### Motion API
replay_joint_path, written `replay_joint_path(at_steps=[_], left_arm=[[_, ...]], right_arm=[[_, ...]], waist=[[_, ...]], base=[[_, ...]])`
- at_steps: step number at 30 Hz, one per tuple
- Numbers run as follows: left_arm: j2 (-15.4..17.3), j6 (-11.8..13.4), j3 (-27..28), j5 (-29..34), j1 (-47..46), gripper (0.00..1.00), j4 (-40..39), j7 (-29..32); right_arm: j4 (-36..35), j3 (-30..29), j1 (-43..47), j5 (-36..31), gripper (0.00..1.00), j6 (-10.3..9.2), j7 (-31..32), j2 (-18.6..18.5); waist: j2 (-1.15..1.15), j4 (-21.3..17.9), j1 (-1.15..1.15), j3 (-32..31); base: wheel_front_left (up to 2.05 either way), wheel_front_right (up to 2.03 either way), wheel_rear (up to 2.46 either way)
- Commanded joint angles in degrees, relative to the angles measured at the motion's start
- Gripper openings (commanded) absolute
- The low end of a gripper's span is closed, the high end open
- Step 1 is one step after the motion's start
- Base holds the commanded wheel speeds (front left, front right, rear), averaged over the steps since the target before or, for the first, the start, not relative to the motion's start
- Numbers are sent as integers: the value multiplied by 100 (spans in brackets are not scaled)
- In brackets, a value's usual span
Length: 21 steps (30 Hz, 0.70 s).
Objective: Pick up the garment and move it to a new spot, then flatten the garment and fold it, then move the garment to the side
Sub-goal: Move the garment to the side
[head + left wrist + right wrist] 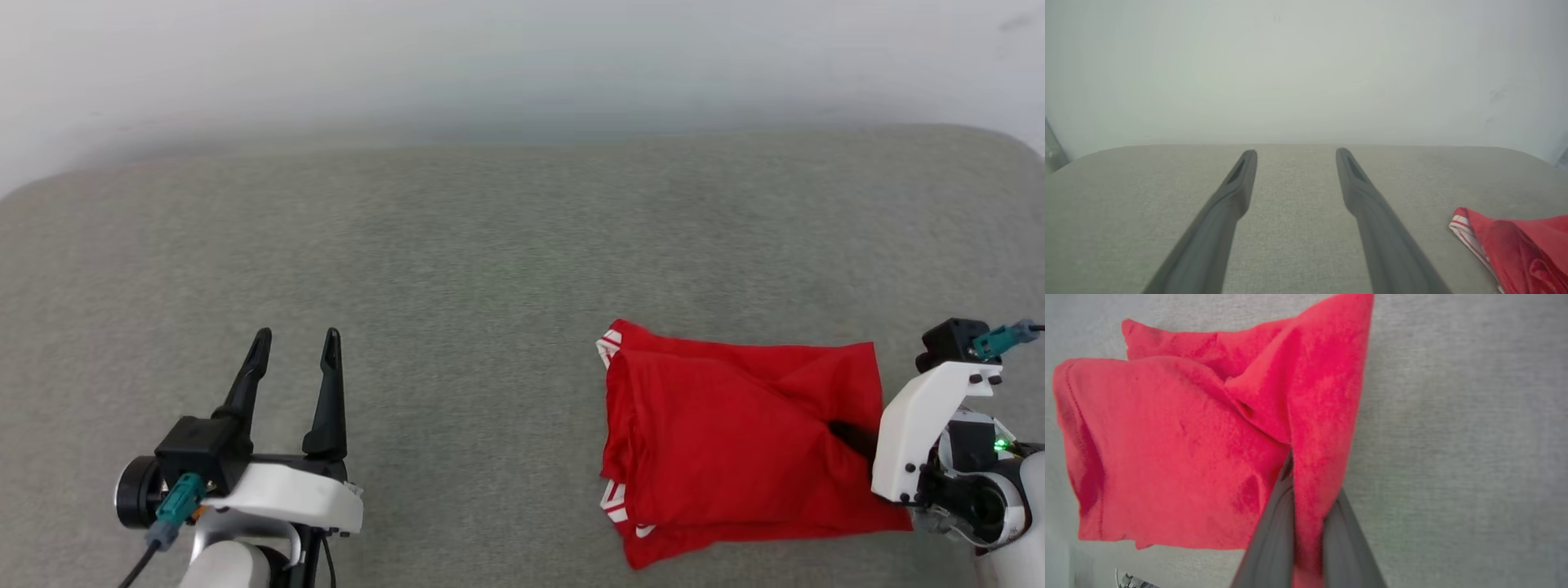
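Red garment, position: the garment [735, 433] is seen lying on the near right of a grey woven surface [490, 269], with its right edge drawn up into the right gripper [853, 437].
Right gripper: the two dark fingers are clamped together on a raised ridge of the red cloth, which is seen pinched between them in the right wrist view [1312, 498].
Left gripper: the left gripper [295, 339] is held over the near left of the surface with its fingers spread apart and nothing between them, well apart from the garment.
Garment, look: it is folded into a rough rectangle of several layers. Red-and-white striped trim is shown at the far left corner and again along the near left edge. Creases are drawn across the top layer toward the pinched edge.
Garment, other views: a striped corner and red folds are caught at the lower right of the left wrist view [1523, 249], and a bunched red mass is spread left of the fingers in the right wrist view [1167, 457].
Hidden or unclear: the right fingertips are buried in cloth in the head view. Sleeves cannot be told from body within the folds. The garment is cut off by the frame edge in both wrist views.
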Motion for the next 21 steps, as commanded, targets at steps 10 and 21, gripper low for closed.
replay_joint_path(at_steps=[10, 21], left_arm=[[281, -70, -148, 253, -685, 100, -496, 373], [582, -149, -172, 486, -1553, 100, -1243, 819]], right_arm=[[863, 241, -1146, -284, 0, -3, -764, -235], [1775, -587, -2433, -964, 0, -3, -2064, -852]], waist=[[0, -1730, 0, 1164], [0, -1752, 0, 2386]], base=[[0, 0, 0], [0, 0, 0]])
